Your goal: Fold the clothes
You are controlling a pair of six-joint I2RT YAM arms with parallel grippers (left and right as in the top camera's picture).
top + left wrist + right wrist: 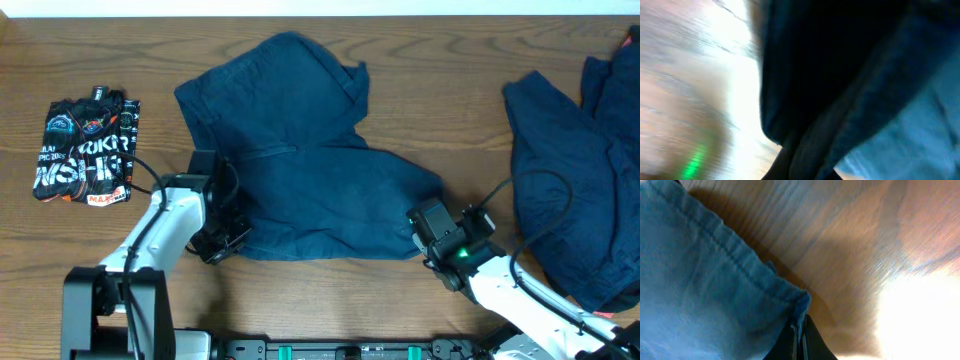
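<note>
Partly hidden, left end effector [232,236], at shorts [300,170] edge

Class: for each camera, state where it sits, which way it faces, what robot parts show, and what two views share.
Overhead: above the table, facing down on the shorts; left gripper and right gripper show.
Left wrist: low, blurred, facing navy cloth; fingers unclear.
Right wrist: low, facing the shorts' hem; closed fingers pinch it.
Shared: overhead and right wrist show that hem.

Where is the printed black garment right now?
Overhead view: the printed black garment lies folded at the table's far left, apart from the navy shorts and beyond the left gripper.
</note>
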